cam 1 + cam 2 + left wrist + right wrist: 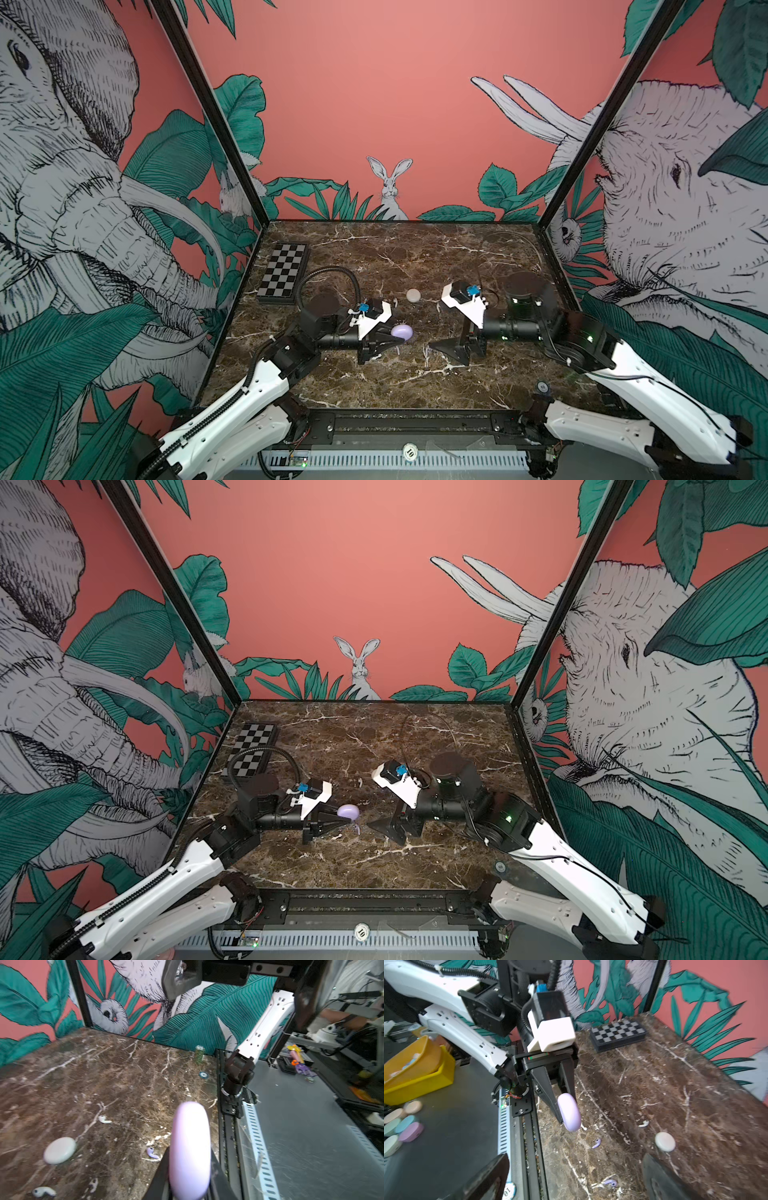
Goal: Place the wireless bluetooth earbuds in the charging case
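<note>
A lilac charging case [401, 331] [569, 1114] hangs on edge above the marble table, closed. My left gripper [399, 338] [189, 1167] is shut on it, a black finger on each flat side. A white charging case [413, 295] [59, 1150] lies closed on the table behind. The earbuds lie loose on the marble: a white earbud [104, 1119], a lilac earbud [152, 1152] near the held case, a second lilac earbud [610, 1182] and another white earbud [43, 1191]. My right gripper [440, 332] [574, 1180] stands wide open facing the left one, with nothing between its fingers.
A black-and-grey checkerboard [284, 273] lies at the back left of the table. A round token [542, 388] sits near the front right corner. Off the table's front, a yellow bin [419, 1076] and several coloured round cases [402, 1124] lie on a grey surface.
</note>
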### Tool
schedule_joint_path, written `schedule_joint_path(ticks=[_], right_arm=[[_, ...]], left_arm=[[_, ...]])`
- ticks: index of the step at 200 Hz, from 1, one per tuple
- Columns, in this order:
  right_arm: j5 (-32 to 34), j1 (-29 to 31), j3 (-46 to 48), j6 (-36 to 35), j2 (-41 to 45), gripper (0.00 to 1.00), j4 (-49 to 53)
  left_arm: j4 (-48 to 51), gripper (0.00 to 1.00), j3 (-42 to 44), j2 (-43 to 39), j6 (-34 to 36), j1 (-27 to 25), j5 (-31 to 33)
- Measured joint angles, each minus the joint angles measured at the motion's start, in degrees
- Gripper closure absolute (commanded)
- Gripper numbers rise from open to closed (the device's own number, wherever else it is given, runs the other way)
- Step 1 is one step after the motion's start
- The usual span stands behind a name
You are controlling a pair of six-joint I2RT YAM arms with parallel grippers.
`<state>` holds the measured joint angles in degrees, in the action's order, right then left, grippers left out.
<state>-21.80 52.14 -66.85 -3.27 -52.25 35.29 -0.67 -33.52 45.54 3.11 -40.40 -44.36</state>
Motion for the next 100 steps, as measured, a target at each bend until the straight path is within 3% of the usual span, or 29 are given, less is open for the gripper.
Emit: schedule_joint_path(ticks=[48,100], right_arm=[[5.5,0.0,3.6,-0.1,0.6,0.02,-3.6],[9.0,1.1,0.3,-2.4,-3.4,0.02,-3.3]], left_arm=[[-14.6,1.0,7.8,-0.2,-2.1,0.0,5.9],[-21.4,1.0,8.3,3.0,-8.4,-0.1,3.4]])
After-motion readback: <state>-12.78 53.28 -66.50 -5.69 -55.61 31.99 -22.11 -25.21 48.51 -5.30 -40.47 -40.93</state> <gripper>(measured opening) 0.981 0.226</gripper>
